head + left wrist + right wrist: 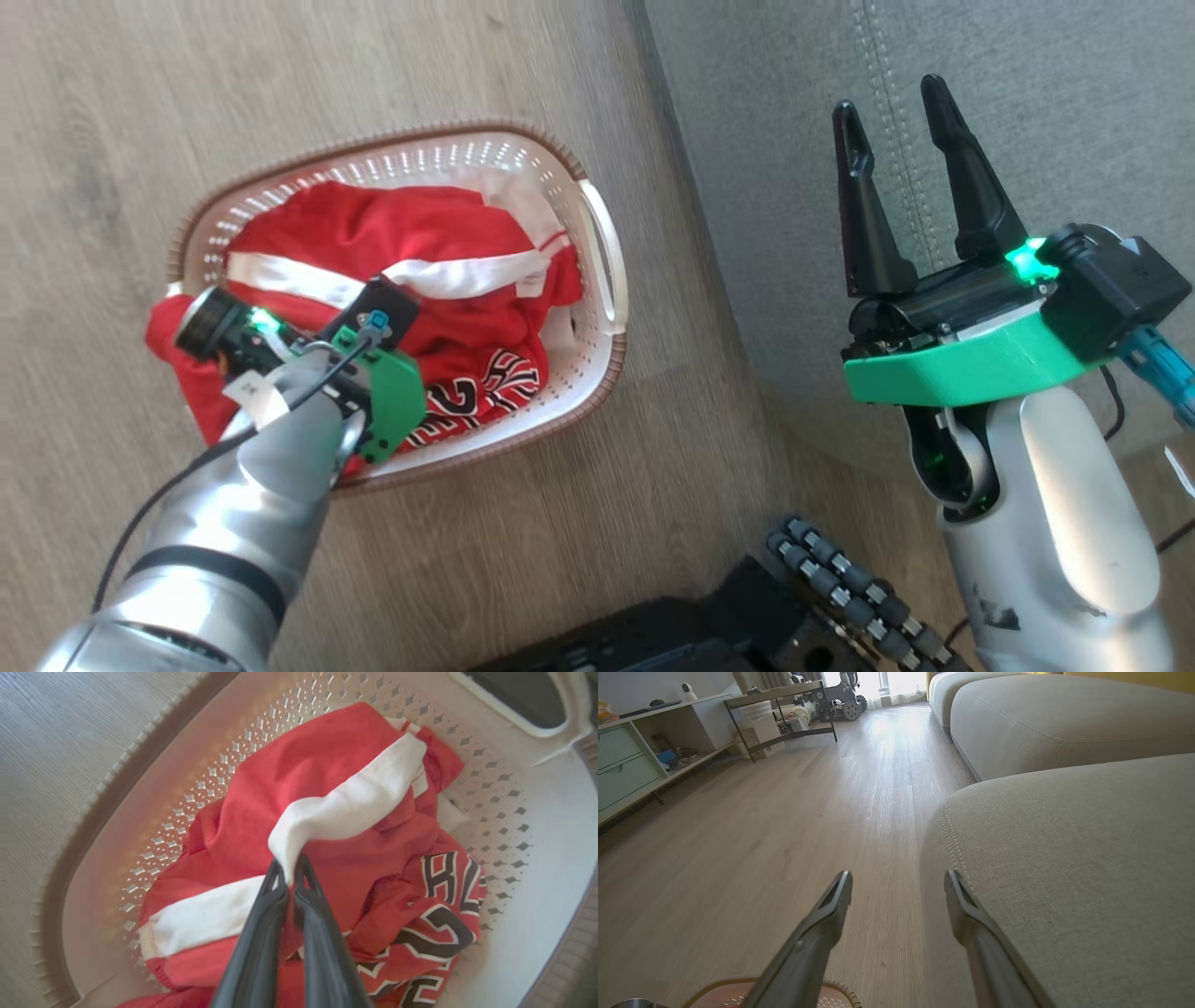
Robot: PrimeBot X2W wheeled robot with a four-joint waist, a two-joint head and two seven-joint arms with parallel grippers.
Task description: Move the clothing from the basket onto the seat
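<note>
The clothing (392,233), red with white bands and black numerals, lies crumpled in the white basket (420,135) on the wooden floor. My left arm reaches down into the basket from the lower left of the head view. In the left wrist view my left gripper (289,863) is shut on a fold of the clothing's (303,765) white band, with the perforated basket wall (117,826) around it. To the right, my right gripper (892,103) hangs open and empty over the edge of the grey seat (1027,112). The right wrist view shows the right gripper (898,877) open beside the seat (1064,858).
The basket stands on the floor just left of the seat's front edge. My dark base with rollers (840,588) sits at the bottom. Far off stand a shelf unit (626,760), a metal-framed table (784,700) and another sofa cushion (1041,718). The basket rim (840,991) shows below my right gripper.
</note>
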